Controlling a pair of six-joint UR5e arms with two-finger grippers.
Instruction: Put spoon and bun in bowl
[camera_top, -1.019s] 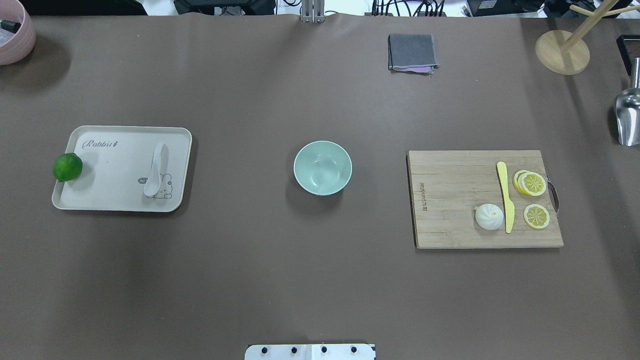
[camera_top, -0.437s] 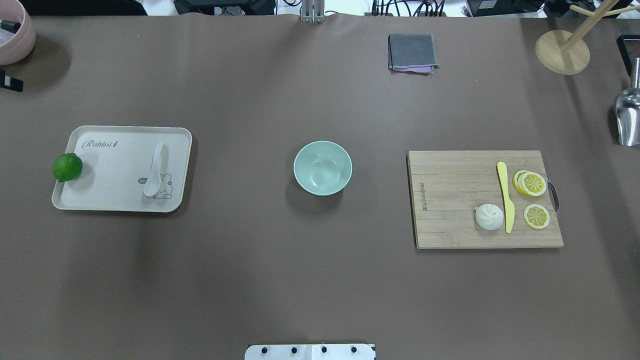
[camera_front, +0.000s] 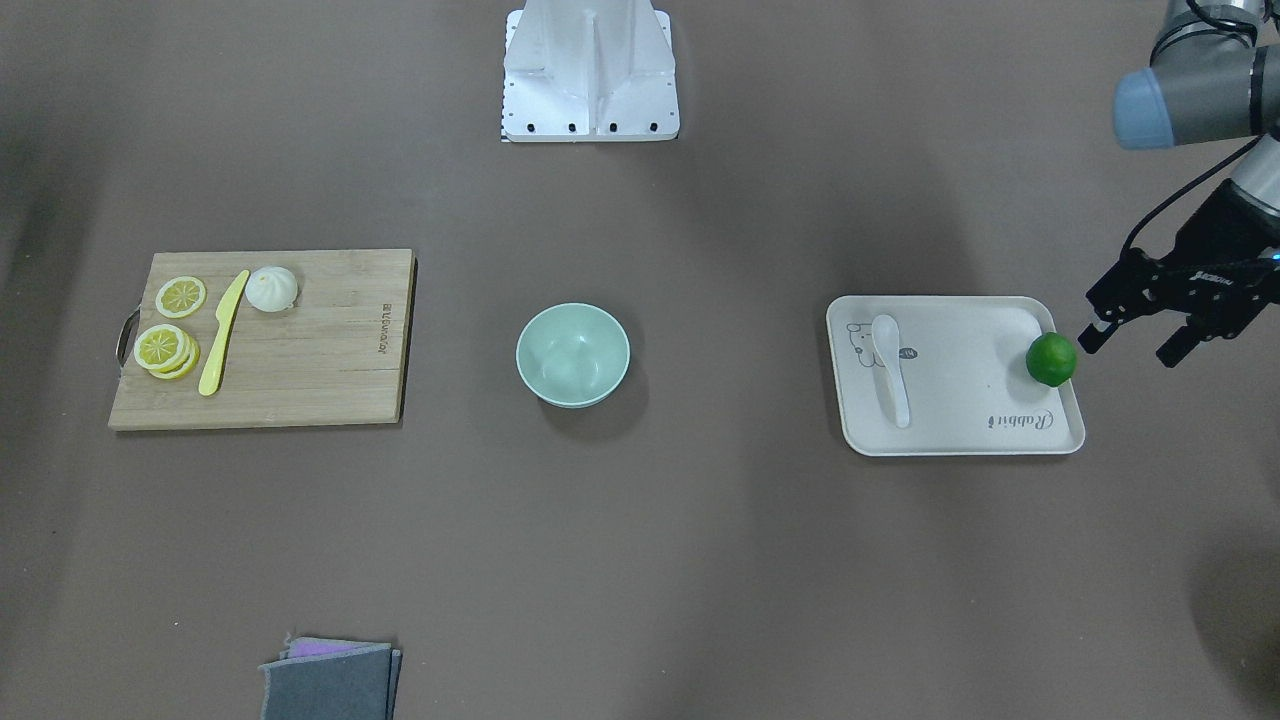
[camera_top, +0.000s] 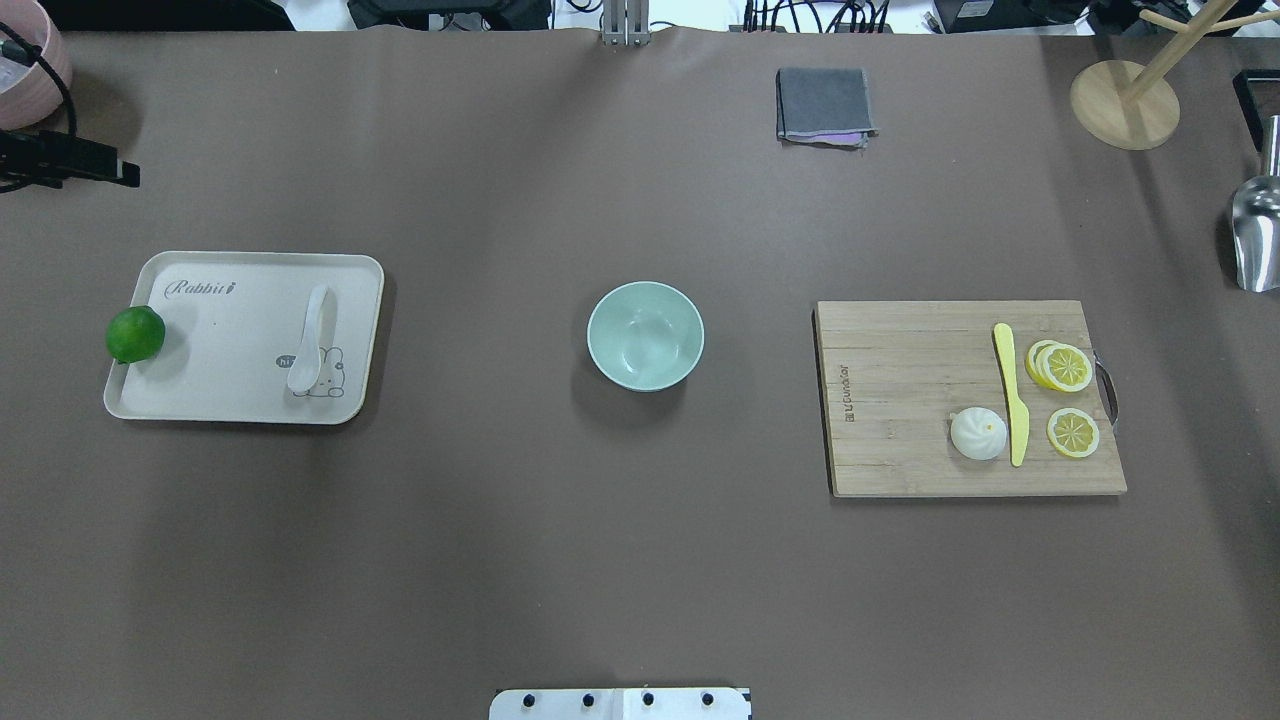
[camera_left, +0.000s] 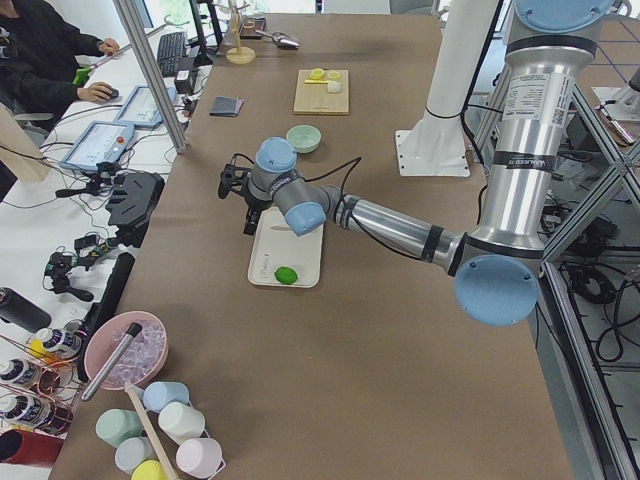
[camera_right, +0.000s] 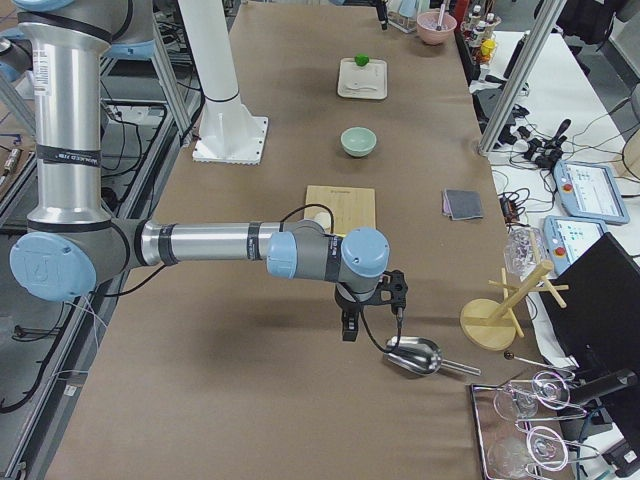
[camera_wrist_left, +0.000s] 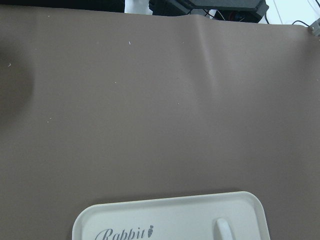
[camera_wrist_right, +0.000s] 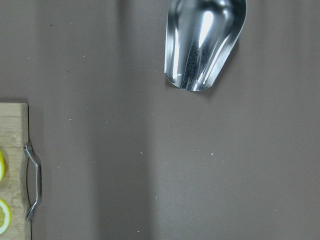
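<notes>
Round white pleated bun (camera_top: 978, 433): right of the pale mint-green round bowl (camera_top: 645, 335) and slightly nearer, on wooden cutting board (camera_top: 900, 400). Glossy white soup spoon (camera_top: 310, 340): left of bowl, on beige rectangular tray (camera_top: 230, 350). Left gripper (camera_front: 1128, 348): far left of bowl and beyond it, fingers apart, empty. Right gripper (camera_right: 370, 312): far right of bowl, fingers apart, empty.

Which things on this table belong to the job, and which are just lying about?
Job:
spoon, bun, bowl

Lying about:
lime, tray, cutting board, yellow knife, lemon slices, folded cloth, metal scoop
</notes>
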